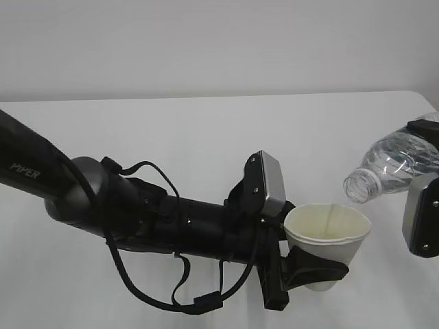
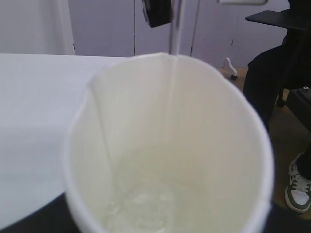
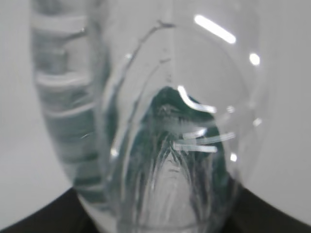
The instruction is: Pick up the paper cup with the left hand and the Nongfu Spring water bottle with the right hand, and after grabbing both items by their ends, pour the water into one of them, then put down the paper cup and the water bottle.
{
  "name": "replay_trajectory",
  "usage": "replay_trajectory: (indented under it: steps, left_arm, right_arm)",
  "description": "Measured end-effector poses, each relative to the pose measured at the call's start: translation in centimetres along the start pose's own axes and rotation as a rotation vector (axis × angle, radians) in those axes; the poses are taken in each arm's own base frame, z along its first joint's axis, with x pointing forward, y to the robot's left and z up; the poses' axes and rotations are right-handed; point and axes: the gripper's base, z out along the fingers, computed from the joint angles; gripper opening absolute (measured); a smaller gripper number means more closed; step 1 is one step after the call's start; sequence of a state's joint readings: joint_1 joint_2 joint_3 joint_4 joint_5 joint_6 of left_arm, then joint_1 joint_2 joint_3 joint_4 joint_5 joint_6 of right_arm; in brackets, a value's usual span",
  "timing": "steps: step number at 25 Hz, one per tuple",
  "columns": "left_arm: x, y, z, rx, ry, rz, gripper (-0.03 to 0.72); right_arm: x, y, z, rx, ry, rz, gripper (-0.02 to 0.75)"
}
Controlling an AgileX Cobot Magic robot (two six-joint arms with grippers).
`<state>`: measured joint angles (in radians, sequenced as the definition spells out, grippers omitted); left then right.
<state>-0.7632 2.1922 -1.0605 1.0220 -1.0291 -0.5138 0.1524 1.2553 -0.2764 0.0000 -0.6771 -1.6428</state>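
White paper fills the left claw [image 1: 312, 269]: its black fingers pinch the paper cup [image 1: 328, 236] low on its tapered wall, near the base, holding it upright and clear above the desk [image 1: 206, 137]. Inside the cup, the left wrist view shows a little clear water [image 2: 146, 208] pooled at the bottom, so some pouring looks already done. Just beyond the cup's rim, up and to its right, hangs the open neck of the Nongfu Spring water bottle [image 1: 391, 168], tilted mouth-down toward the cup but not touching it. The right claw [image 1: 425, 171] grips that bottle at its far end, its fingers closed around the clear ribbed body, as the right wrist view confirms from close behind. A thin stream is visible between mouth and cup. By my judgement both pick-ups are finished and the pour is under way or ending; setting cup and bottle back down remains.
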Motion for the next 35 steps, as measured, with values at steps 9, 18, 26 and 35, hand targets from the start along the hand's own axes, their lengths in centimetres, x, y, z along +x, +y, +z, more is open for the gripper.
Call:
replay_trajectory:
  steps: [9, 18, 26, 35]
  left_arm:
    - [-0.01, 0.01, 0.0, -0.001, -0.001, -0.001, 0.386]
    - [-0.01, 0.03, 0.0, -0.003, -0.002, -0.002, 0.385]
    - [-0.01, 0.03, 0.0, -0.003, -0.002, -0.002, 0.385]
    - [-0.01, 0.03, 0.0, -0.003, -0.002, -0.002, 0.385]
  right_arm:
    - [0.0, -0.02, 0.0, 0.002, 0.0, -0.008, 0.356]
    - [0.0, -0.02, 0.0, 0.002, 0.0, -0.018, 0.356]
    - [0.0, -0.04, 0.0, 0.005, 0.0, -0.02, 0.356]
    - [0.0, -0.06, 0.0, 0.006, 0.001, -0.02, 0.356]
